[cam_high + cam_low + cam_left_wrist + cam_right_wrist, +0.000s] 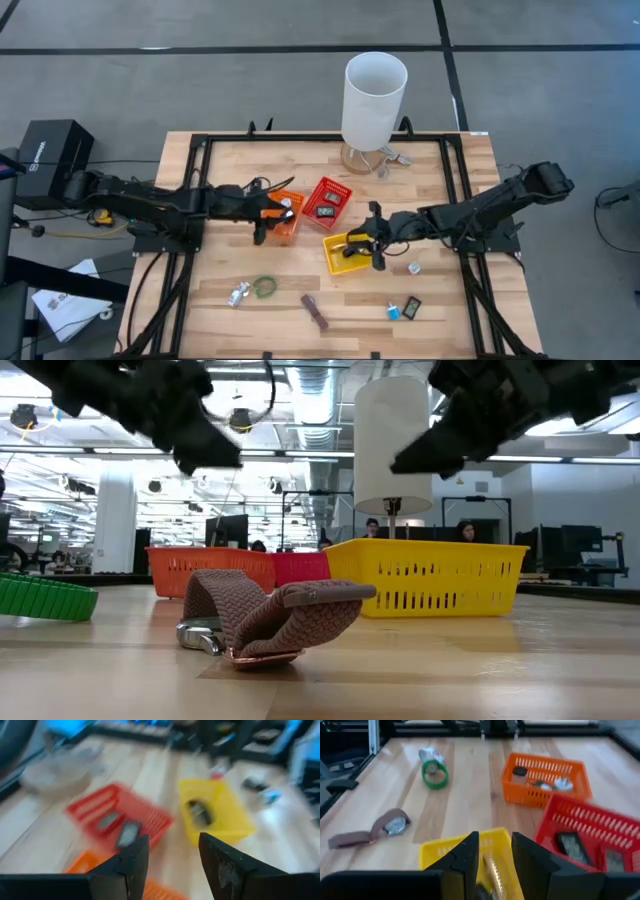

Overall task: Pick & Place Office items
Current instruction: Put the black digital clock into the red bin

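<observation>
A pale wooden tabletop (220, 165) framed by black rails stands on a grey floor, with an open office behind it.

At the left, the left hand (267, 217) hangs over the orange basket (289, 223). Its two fingers stand apart with nothing between them. That basket holds a few small items, among them a dark piece and a pale round one.

Nearer the front edge lie a silvery clip (239, 293), a green ring (265, 288) just beside it, and a brown strip (316, 312) with a metal buckle.

The red basket (327, 201) sits in the middle with two dark flat blocks inside, and a tall white cylinder (374, 97) stands behind it.

The right hand (374, 249) is over the yellow basket (345, 254), its fingers narrowly parted above a slim golden item (495, 870).

Farther right on the wood rest a small clear piece (414, 268), a blue block (393, 311) and a black block (412, 307).
</observation>
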### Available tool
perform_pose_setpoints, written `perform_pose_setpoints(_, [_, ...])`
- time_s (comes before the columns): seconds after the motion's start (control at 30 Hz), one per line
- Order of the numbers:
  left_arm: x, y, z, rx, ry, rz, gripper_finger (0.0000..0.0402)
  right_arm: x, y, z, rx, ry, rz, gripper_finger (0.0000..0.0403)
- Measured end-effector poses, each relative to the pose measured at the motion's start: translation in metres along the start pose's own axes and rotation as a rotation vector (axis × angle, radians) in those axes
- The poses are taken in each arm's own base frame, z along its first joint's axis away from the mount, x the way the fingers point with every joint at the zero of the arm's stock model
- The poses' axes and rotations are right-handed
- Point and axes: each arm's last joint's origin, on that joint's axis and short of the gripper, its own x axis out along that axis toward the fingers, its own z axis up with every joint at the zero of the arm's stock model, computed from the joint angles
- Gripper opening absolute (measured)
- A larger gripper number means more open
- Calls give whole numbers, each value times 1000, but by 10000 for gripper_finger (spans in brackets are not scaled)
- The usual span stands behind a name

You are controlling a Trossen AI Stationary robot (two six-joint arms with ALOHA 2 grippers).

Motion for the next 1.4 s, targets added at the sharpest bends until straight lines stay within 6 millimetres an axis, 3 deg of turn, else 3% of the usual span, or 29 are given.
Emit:
perform_pose_setpoints(0.17, [-3, -23, 14, 68, -174, -115, 166, 14, 6, 16, -17, -25, 10, 124])
perform_pose_setpoints(0.37, [3, -38, 9, 121, -174, -172, 166, 36, 17, 23, -42, 22, 49, 170])
perform_pose_setpoints(0.6, [6, -41, 4, 131, -150, -182, 166, 57, 21, 30, -109, 120, 40, 210])
perform_pose_setpoints(0.9, [7, -38, 7, 197, -175, -160, 166, 70, 25, 33, -123, 178, 51, 210])
perform_pose_setpoints(1.17, [8, -27, 18, 218, -271, -108, 166, 61, 34, 40, -138, 214, 112, 194])
perform_pose_setpoints(1.4, [6, -25, 26, 200, -347, -97, 166, 17, 61, 66, -205, 485, 311, 180])
